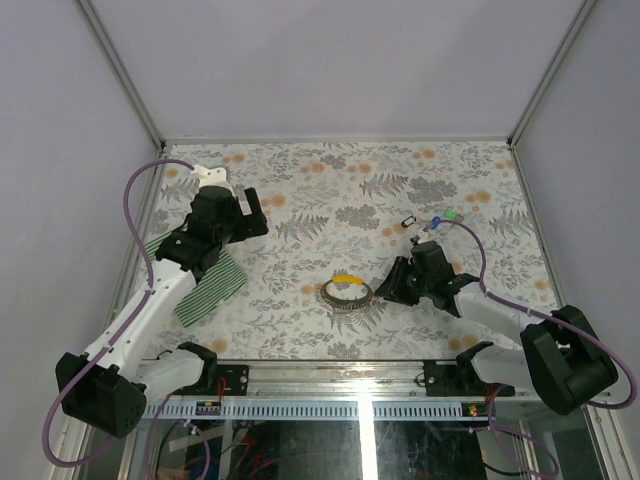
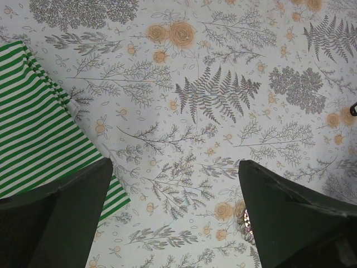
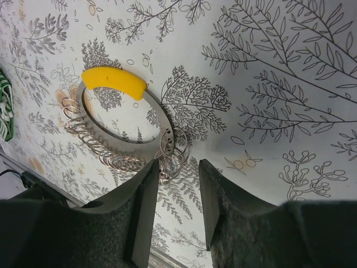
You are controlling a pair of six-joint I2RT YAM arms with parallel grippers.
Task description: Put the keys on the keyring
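Silvery metal keyring with a yellow plastic tag [image 1: 347,280] lies flat on the flowery table [image 1: 330,180], near the middle. No key is on it yet. The tiny blue-headed key [image 1: 437,217] and the tiny green-headed key [image 1: 452,213] lie side by side further back, well apart from the keyring. So I think the job is only at its start: both keys must be picked up and slid on.

My right gripper [image 3: 178,187] is low, with its tips right at the right edge of the keyring, where a bunch of little wire loops [image 3: 174,152] hangs on it. My jaws there are a little apart, and I cannot tell if they touch the loops. My left gripper [image 2: 175,223] hangs over bare table beside the green-and-white striped cloth [image 2: 33,139], jaws wide apart, holding nothing.

Only the top view shows the keys. Only my right wrist view shows the little loops close up. My left wrist view shows the cloth's stripes but no keys.
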